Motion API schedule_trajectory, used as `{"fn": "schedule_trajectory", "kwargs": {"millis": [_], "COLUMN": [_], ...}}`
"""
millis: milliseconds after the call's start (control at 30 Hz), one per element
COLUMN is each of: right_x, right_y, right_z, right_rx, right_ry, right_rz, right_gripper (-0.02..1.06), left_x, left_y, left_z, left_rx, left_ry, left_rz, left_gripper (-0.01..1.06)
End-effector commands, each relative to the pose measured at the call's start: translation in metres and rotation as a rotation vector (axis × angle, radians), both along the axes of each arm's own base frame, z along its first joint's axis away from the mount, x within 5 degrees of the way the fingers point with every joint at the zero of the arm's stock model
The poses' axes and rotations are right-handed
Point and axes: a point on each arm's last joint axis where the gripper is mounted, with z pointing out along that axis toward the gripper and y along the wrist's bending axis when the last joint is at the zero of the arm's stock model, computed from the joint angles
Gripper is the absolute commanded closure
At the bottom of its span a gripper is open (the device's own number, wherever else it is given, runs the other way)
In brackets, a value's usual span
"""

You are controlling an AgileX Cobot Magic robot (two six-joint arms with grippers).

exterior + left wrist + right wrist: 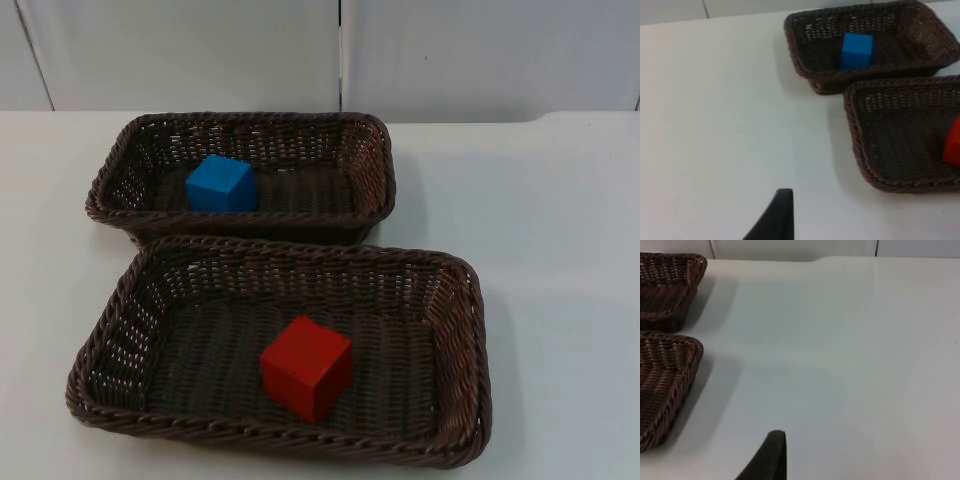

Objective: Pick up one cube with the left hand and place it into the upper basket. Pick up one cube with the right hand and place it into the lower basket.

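A blue cube (220,184) lies in the upper brown wicker basket (120,165), toward its left end. A red cube (306,367) rests on the floor of the lower basket (300,250), near the middle. The two baskets stand touching, one behind the other. My left gripper (780,215) hangs over bare table to the left of both baskets, holding nothing; from there I see the blue cube (856,50) and an edge of the red cube (952,145). My right gripper (772,455) waits over bare table to the right of the baskets, also holding nothing.
The white table (560,250) runs wide on the right of the baskets and ends at the grey partition wall (200,50) behind them. From the right wrist I see the right ends of the upper basket (670,285) and the lower basket (670,370).
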Motion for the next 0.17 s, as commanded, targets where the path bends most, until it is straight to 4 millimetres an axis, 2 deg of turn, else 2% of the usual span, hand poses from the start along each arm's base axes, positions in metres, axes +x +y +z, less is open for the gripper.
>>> {"fn": "schedule_trajectory", "kwargs": {"millis": [0,133], "right_x": [0.0004,0.0004], "right_y": [0.0003,0.0003], "right_z": [-0.0012,-0.0012], "right_rx": [0.007,0.007], "right_ry": [-0.002,-0.002], "right_rz": [-0.007,-0.007], "right_gripper": [-0.01,-0.01], "left_x": [0.0007,0.0009], "left_y": [0.0001,-0.0001], "left_z": [-0.0006,-0.0006], "left_rx": [-0.003,-0.003], "left_ry": [-0.010,-0.010], "left_rz": [0.027,0.066], "left_gripper": [0.00,0.00]}}
